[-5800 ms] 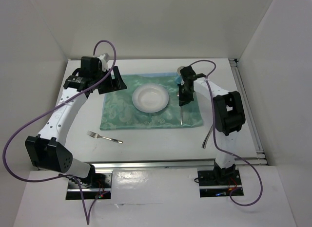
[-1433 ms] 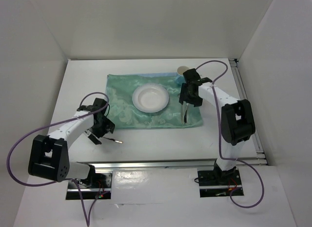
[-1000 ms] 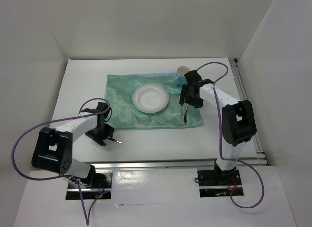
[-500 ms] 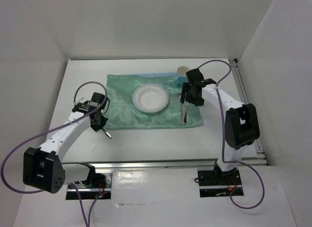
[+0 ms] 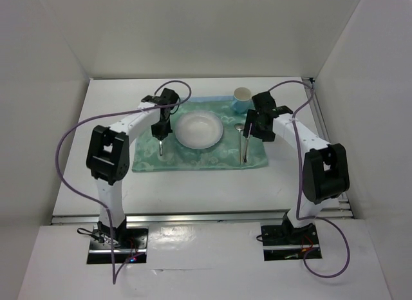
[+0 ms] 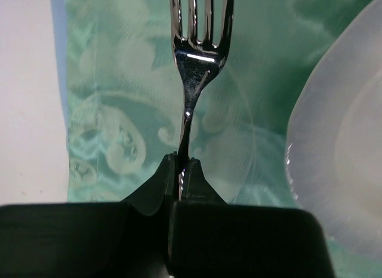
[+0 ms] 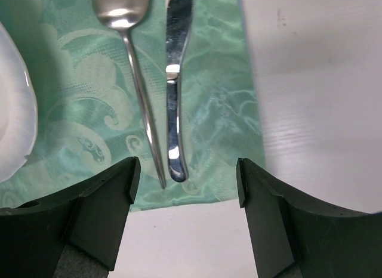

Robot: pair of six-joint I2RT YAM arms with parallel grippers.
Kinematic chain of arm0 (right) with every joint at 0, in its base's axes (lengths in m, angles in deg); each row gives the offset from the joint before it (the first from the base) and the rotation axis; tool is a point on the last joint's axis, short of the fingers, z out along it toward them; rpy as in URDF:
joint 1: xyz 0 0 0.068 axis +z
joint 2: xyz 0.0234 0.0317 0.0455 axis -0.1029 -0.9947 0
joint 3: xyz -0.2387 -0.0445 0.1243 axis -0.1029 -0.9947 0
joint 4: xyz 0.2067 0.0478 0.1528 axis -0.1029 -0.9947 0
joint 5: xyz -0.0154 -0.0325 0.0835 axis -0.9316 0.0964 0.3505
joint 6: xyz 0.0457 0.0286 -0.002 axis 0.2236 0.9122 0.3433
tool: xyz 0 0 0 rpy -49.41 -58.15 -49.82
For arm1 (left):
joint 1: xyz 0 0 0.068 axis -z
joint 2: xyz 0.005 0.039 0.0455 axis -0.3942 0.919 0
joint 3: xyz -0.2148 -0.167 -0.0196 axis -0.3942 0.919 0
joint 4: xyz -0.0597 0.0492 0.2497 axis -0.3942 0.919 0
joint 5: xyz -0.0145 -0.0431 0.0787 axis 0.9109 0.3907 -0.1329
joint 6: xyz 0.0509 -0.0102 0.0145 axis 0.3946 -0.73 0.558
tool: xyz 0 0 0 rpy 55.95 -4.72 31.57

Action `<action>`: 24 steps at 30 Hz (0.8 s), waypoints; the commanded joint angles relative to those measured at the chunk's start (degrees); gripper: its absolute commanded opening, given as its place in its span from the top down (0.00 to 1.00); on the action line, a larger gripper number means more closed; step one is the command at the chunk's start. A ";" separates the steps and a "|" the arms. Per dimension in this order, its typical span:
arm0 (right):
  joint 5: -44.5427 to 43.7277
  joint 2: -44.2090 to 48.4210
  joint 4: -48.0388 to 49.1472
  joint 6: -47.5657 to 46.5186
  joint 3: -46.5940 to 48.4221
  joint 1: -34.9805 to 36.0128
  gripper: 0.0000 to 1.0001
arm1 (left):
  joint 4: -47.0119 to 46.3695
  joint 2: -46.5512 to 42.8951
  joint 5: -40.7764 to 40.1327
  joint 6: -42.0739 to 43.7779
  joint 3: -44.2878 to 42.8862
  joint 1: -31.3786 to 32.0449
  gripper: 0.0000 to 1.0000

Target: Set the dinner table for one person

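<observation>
A silver fork (image 6: 200, 45) is pinched by its handle in my left gripper (image 6: 181, 164), which is shut on it. The fork (image 5: 159, 147) is over the green mat (image 5: 193, 159) just left of the white plate (image 5: 199, 129), tines pointing toward the table's far edge. A spoon (image 7: 128, 57) and a knife (image 7: 174, 93) lie side by side on the mat right of the plate. My right gripper (image 7: 188, 176) stands open above their handle ends, holding nothing. The mat rests on the white dinner table (image 5: 193, 187).
A pale blue cup (image 5: 242, 99) stands at the mat's far right corner, just behind the right gripper (image 5: 257, 125). A metal rail (image 5: 193, 216) runs along the table's near edge. White walls enclose the table on three sides.
My left gripper shut on the fork at the table's near left, then carried it away and across to the mat beside the plate. The right arm drew back slightly to the right.
</observation>
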State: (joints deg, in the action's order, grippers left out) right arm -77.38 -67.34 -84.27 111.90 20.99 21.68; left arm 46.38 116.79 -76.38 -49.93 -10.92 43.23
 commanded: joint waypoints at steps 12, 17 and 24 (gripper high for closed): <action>-2.01 5.53 -2.47 0.87 -1.67 -2.32 0.22 | 5.19 13.25 0.43 7.60 -13.36 -0.85 1.00; -2.01 5.53 -2.48 1.40 -1.67 -2.32 0.22 | 5.19 12.01 1.04 8.13 -11.15 -0.85 1.00; -2.62 6.05 -3.53 1.92 -1.14 -2.32 0.10 | 5.72 11.84 1.57 7.08 -10.54 -0.85 0.41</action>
State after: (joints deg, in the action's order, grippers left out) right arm -78.39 -64.90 -86.32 112.99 19.30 19.51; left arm 50.92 131.07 -75.14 -42.93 -21.92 42.79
